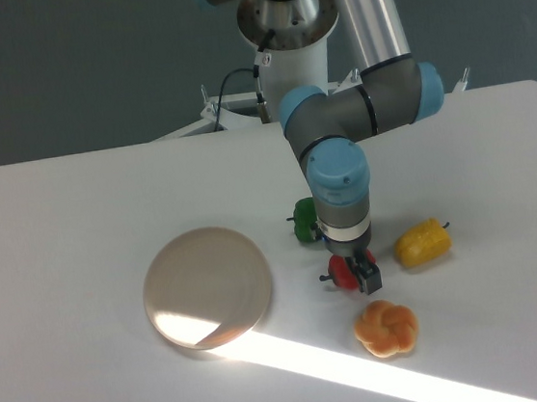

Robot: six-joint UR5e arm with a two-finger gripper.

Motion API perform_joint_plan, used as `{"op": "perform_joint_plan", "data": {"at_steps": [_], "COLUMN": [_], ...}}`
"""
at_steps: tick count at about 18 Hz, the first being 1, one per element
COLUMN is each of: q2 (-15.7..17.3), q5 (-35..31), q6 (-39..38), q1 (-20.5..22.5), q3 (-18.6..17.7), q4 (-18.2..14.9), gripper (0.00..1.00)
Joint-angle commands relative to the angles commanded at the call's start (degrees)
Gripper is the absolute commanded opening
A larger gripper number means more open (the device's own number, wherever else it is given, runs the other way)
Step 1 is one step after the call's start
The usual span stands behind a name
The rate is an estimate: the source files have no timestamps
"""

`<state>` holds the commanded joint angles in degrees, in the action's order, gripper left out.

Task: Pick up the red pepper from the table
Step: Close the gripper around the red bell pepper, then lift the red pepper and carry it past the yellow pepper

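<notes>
My gripper [356,276]: pointing straight down over the table, fingertips at the level of the small glossy red toy pepper [341,271]
My jaws: at the red pepper, dark finger [369,279] visible on its camera-right side; other finger hidden behind wrist and pepper; can't tell if I'm actually squeezing it or just straddling
Red pepper: low on the large flat matte white table [79,242], right of centre, directly under my wrist; short dark stem sticks out to the left; whether it rests on the surface or is just clear of it, can't tell
Green toy pepper [305,222]: just behind and left of the red pepper, partly hidden by my forearm; near the red one, gap not clear
Yellow toy pepper [422,243]: to the right of the red pepper, apart from it, lying on its side
Orange-tan knotted toy bun [387,328]: in front of the red pepper, toward the camera, near but not touching
Round tan flat plate [207,286]: left of the peppers, well apart from them
Light: bright strip crosses the table from the plate's front edge to the lower right
</notes>
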<state>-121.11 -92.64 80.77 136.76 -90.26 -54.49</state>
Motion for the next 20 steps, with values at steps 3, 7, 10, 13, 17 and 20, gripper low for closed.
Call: {"op": "perform_joint_plan", "data": {"at_steps": [3,7,10,13,17,20], "q2": [-0.3,-0.4,-0.4,-0.4,-0.2,0.3], "q5": [0.0,0.0,0.0,-0.1,-0.3,-0.4], "q6": [0.0,0.0,0.2,0.6,1.1,1.1], "q1": [0.0,0.0,0.0,0.0,0.1,0.3], "q3": [0.0,0.0,-0.1,-0.1,0.1,0.6], "q4": [0.0,0.0,-0.1,-0.1,-0.1,-0.2], "gripper": [1.00,1.00,1.00,0.74,0.64,0.56]}}
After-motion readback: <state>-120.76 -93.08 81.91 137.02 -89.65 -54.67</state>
